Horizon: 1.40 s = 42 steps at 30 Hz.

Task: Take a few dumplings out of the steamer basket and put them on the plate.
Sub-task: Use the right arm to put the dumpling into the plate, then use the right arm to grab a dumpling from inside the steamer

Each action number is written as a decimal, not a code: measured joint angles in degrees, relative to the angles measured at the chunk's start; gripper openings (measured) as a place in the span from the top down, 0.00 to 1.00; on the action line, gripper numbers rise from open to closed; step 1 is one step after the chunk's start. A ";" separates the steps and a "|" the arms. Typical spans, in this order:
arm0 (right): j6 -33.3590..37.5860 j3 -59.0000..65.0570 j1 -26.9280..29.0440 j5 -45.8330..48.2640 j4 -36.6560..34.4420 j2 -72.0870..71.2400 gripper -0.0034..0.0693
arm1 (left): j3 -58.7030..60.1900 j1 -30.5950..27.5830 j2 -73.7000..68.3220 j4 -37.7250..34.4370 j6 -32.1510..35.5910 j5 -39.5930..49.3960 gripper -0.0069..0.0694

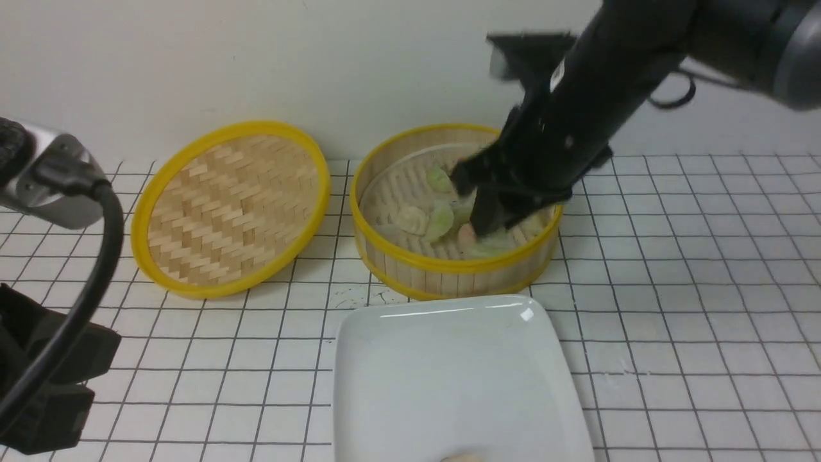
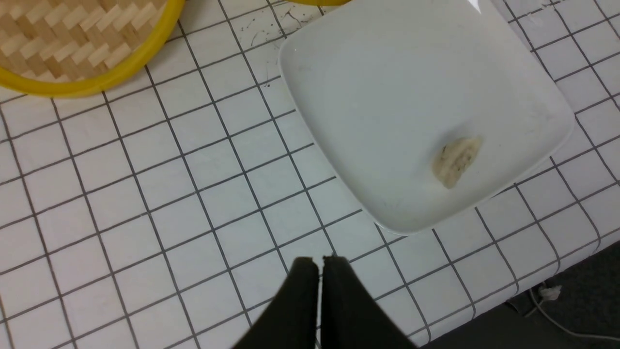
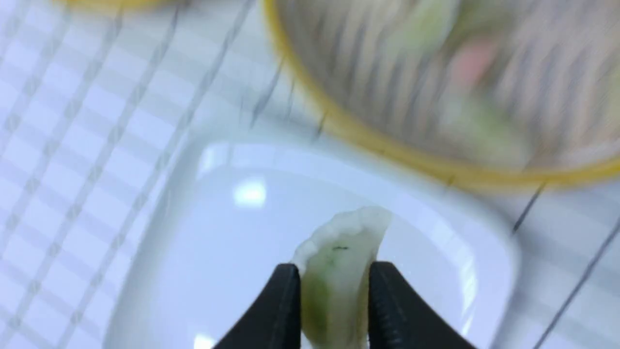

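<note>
Grips a pale green dumpling tight in the right claw, at the steamer basket just behind the plate. Holds the left claw shut and empty, left of the plate. Shows one whitish dumpling on the plate, more dumplings behind it, a lid behind-left. All on a white table with dark grid lines, under a plain pale wall.

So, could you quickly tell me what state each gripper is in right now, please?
Left gripper: closed, holding nothing.
Right gripper: closed on a pale green dumpling.

Bright, even light; right-wrist motion blur.
</note>
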<state>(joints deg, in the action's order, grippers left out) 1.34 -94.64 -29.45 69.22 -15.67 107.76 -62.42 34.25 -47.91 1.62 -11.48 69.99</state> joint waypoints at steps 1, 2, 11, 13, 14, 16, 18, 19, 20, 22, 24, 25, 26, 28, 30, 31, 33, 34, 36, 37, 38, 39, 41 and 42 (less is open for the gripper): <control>0.00 3.52 -0.89 -1.88 -0.01 0.30 0.73 | 0.00 0.00 0.00 0.00 0.04 -0.21 0.92; 0.00 6.48 -1.81 -3.94 -0.06 1.03 0.73 | 0.00 0.00 0.00 0.06 0.04 -0.57 0.92; -0.11 9.06 -3.76 -8.83 0.03 6.21 0.51 | 0.00 0.00 0.00 0.06 0.58 -1.98 0.92; -0.23 5.25 -3.76 -6.71 1.87 6.23 0.39 | 0.00 0.00 0.00 0.06 0.58 -1.98 0.92; -0.23 3.52 -3.76 -6.14 2.76 6.23 0.36 | 0.00 0.00 0.00 0.06 0.58 -1.98 0.92; -1.34 -0.42 -3.52 -5.69 5.81 6.36 0.28 | 0.00 0.00 0.00 0.06 0.58 -1.98 0.92; -3.12 -6.93 -2.27 -6.63 9.48 7.20 0.22 | 0.00 0.00 0.00 0.06 0.58 -1.98 0.92; -4.04 -8.65 -1.53 -6.85 10.43 7.66 0.21 | 0.00 0.00 0.00 0.06 0.58 -1.93 0.92; -5.34 -12.03 -0.45 -6.91 11.25 8.91 0.20 | 0.00 0.00 0.00 0.06 0.58 -1.81 0.92; -6.46 -17.51 2.05 -5.87 11.66 12.19 0.20 | 0.00 0.00 0.00 0.06 0.58 -1.41 0.92; -6.39 -20.56 3.52 -4.82 11.66 15.61 0.20 | 0.00 0.00 0.00 0.06 0.58 -1.13 0.92; -6.08 -22.04 3.87 -4.39 11.61 17.62 0.20 | 0.00 0.00 0.00 0.06 0.58 -1.06 0.92; -5.60 -23.45 4.11 -4.01 11.61 19.66 0.20 | 0.00 0.00 0.00 0.06 0.58 -1.00 0.92; -5.24 -25.00 4.11 -3.80 11.55 23.47 0.20 | 0.00 0.00 0.00 0.06 0.58 -0.85 0.92; -4.98 -26.02 4.11 -3.77 11.39 25.75 0.20 | 0.00 0.00 0.00 0.06 0.58 -0.53 0.92; -4.91 -26.55 4.11 -4.05 11.33 27.11 0.21 | 0.00 0.00 0.00 0.06 0.58 -0.12 0.92; -4.91 -27.48 4.11 -4.99 11.28 29.14 0.25 | 0.00 0.00 0.00 0.06 0.58 0.30 0.92; -4.91 -27.95 4.11 -5.32 11.28 29.93 0.28 | 0.00 0.00 0.00 0.06 0.58 0.35 0.92; -5.40 -28.86 4.11 -5.48 11.34 31.01 0.36 | 0.00 0.00 0.00 0.06 0.58 0.57 0.92; -5.48 -28.94 4.11 -5.48 11.34 31.10 0.36 | 0.00 0.00 0.00 0.06 0.58 0.58 0.92; -5.62 -29.61 4.11 -5.48 11.55 31.47 0.47 | 0.00 0.00 0.00 -0.05 0.54 0.71 0.92; -5.68 -30.08 4.11 -5.26 11.55 31.62 0.55 | 0.00 0.00 0.00 -0.13 0.53 0.78 0.92; -5.80 -31.26 4.11 -4.16 11.40 31.75 0.69 | 0.00 0.00 0.00 -0.28 0.53 0.91 0.92; -5.80 -32.41 4.11 -3.28 11.41 31.70 0.73 | 0.00 0.00 0.00 -0.31 0.48 0.98 0.92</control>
<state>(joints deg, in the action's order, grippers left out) -4.46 -127.05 -25.34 65.93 -4.26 139.46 -62.42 34.25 -47.91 1.32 -11.00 70.97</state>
